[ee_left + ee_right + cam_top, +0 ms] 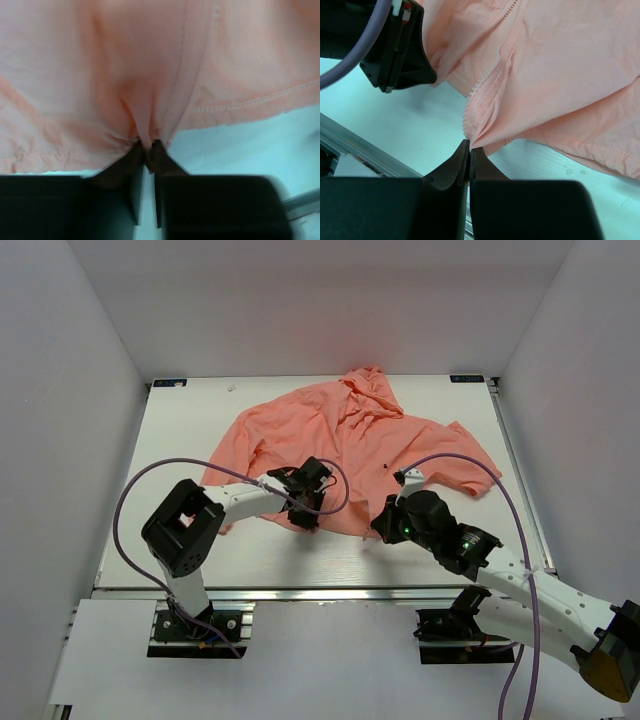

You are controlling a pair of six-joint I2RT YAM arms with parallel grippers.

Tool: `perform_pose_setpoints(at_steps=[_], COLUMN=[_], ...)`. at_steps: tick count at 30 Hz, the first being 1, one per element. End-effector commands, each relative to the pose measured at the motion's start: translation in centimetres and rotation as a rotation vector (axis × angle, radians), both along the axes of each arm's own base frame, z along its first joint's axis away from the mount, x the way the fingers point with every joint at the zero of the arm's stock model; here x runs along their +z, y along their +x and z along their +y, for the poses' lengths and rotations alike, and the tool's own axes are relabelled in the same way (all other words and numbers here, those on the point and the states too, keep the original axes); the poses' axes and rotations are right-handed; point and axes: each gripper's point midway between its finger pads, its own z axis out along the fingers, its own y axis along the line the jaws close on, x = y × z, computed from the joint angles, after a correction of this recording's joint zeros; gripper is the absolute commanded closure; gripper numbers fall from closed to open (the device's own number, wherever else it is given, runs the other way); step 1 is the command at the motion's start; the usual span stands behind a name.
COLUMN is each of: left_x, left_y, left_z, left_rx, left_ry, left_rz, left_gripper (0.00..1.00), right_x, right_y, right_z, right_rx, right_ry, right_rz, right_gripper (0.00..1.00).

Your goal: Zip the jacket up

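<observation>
jacket [350,440] lies wrinkled mid-table, hood at 12 o'clock, hem at 6 | zipper [487,75] teeth parted near the hem | left gripper [148,149] closing on hem fabric, at the jacket's 7 o'clock | right gripper [470,149] clamped on the hem by the zipper's lower end, at 5 o'clock | table [250,550] white

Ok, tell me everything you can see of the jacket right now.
The jacket is thin, salmon-pink, wrinkly fabric. It lies crumpled on the white table, with the hood at the far side, the sleeves out sideways and a tiny dark mark on the chest. Its zipper lies unjoined at the hem. The left gripper is closing on the near hem and the right gripper pinches it.
</observation>
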Motion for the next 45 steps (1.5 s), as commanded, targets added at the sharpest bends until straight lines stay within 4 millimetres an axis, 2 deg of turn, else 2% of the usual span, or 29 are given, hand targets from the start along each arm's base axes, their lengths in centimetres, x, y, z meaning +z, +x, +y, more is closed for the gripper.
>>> perform_pose_setpoints(at_steps=[1, 3, 4, 9, 12, 16, 17, 22, 25, 26, 31, 34, 37, 39, 40, 42, 45], left_x=[-0.1, 0.0, 0.2, 1.7, 3.7, 8.0, 9.7, 14.9, 17.5, 18.2, 20.5, 21.4, 22.1, 22.7, 22.8, 23.3, 23.9], left_y=[0.6, 0.6, 0.7, 0.6, 0.9, 0.2, 0.2, -0.1, -0.2, -0.1, 0.8, 1.5, 1.7, 1.7, 1.7, 1.7, 1.6], left_z=[-0.1, 0.0, -0.1, -1.0, -1.8, -3.7, -4.0, -4.5, -4.7, -4.9, -4.8, -5.0, -5.7, -6.1, -6.2, -6.2, -5.7], left_rx=[0.008, 0.012, 0.011, -0.011, -0.024, -0.070, -0.070, -0.068, -0.063, -0.063, -0.030, -0.023, -0.046, -0.066, -0.073, -0.076, -0.069], left_ry=[0.036, 0.041, 0.034, -0.027, -0.093, -0.271, -0.325, -0.502, -0.598, -0.623, -0.671, -0.677, -0.697, -0.711, -0.712, -0.717, -0.715], left_rz=[-0.017, -0.020, -0.022, -0.041, -0.083, -0.130, -0.170, -0.287, -0.354, -0.375, -0.456, -0.487, -0.494, -0.498, -0.497, -0.505, -0.525], left_gripper=[0.86, 0.98, 1.00, 1.00, 1.00, 1.00, 1.00, 1.00, 1.00, 1.00, 1.00, 1.00, 1.00, 1.00, 1.00, 1.00, 1.00], right_x=[1.2, 0.9, 1.0, 0.5, 1.2, 2.2, 2.6, 3.7, 5.9, 6.6, 11.0, 12.9, 13.8, 13.5, 14.0, 13.5, 14.2], right_y=[0.5, 0.4, 0.4, 0.3, 0.7, 1.2, 1.3, 1.3, 1.8, 1.3, 1.5, 1.8, 2.4, 3.3, 3.8, 5.5, 7.6], right_z=[0.0, 0.0, 0.0, 0.0, 0.2, 0.8, 1.2, 2.7, 3.7, 4.3, 5.7, 6.1, 6.7, 7.2, 7.3, 7.2, 6.9], right_rx=[-0.015, -0.016, -0.016, -0.016, -0.016, 0.007, 0.021, 0.096, 0.138, 0.182, 0.281, 0.301, 0.313, 0.306, 0.289, 0.216, 0.119], right_ry=[0.018, 0.017, 0.019, 0.016, 0.035, 0.074, 0.095, 0.174, 0.244, 0.269, 0.355, 0.369, 0.363, 0.345, 0.345, 0.315, 0.309], right_rz=[-0.021, -0.016, -0.018, -0.008, -0.032, -0.079, -0.092, -0.133, -0.221, -0.235, -0.412, -0.475, -0.508, -0.502, -0.509, -0.496, -0.527], right_gripper=[1.00, 1.00, 1.00, 1.00, 1.00, 1.00, 1.00, 1.00, 1.00, 1.00, 1.00, 1.00, 1.00, 1.00, 1.00, 1.00, 1.00])
